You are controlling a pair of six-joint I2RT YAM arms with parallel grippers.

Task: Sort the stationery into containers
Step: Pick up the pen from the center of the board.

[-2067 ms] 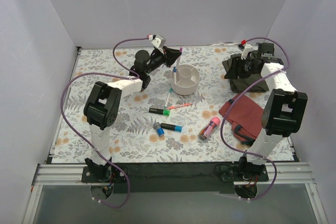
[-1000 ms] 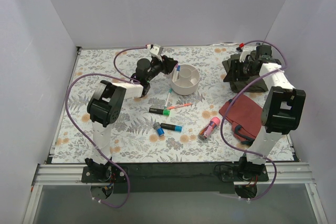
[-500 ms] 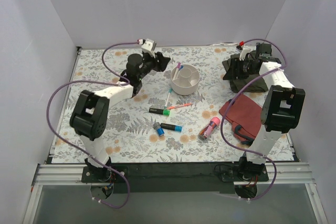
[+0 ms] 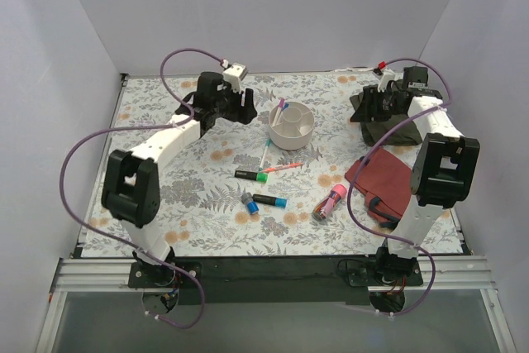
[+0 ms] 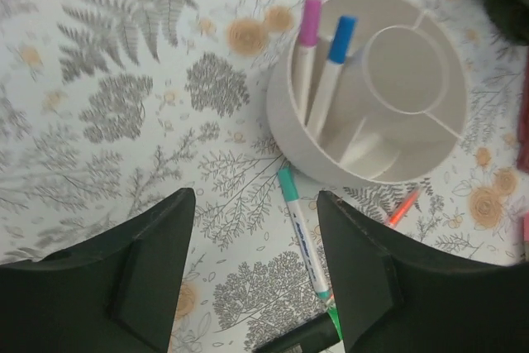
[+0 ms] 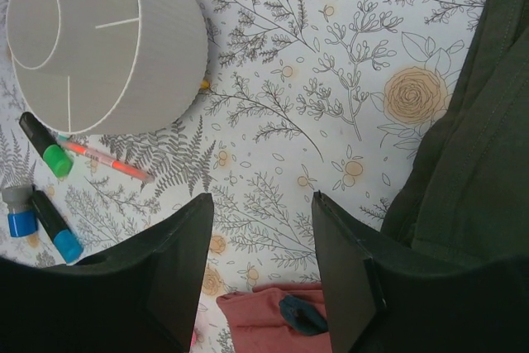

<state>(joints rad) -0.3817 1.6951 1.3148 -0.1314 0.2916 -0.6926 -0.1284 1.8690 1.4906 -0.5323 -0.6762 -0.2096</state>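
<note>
While a pink-capped pen (image 5: 307, 39) and a blue-capped pen (image 5: 337, 47) stand side by side in one outer compartment of the ribbed cup (image 5: 285, 134), the other stationery lies on the table (image 4: 198, 212). The left gripper (image 5: 254, 200) hovers to the left of the cup, jaws spread wide with nothing between them. Just in front of the cup lie a green-capped white pen (image 5: 302, 233) and an orange-pink pen (image 4: 283, 168). Nearer the arms are a green-capped black marker (image 4: 250, 175), a blue-capped black marker (image 4: 269, 200) just beside a grey-blue stub (image 4: 247, 203), and, further right, a fat pink marker (image 4: 330, 202). The right gripper (image 6: 262, 200), equally wide and empty, hangs at the far right beside a dark green cloth (image 6: 471, 121). A red cloth (image 4: 384, 183) lies nearer the arms.
</note>
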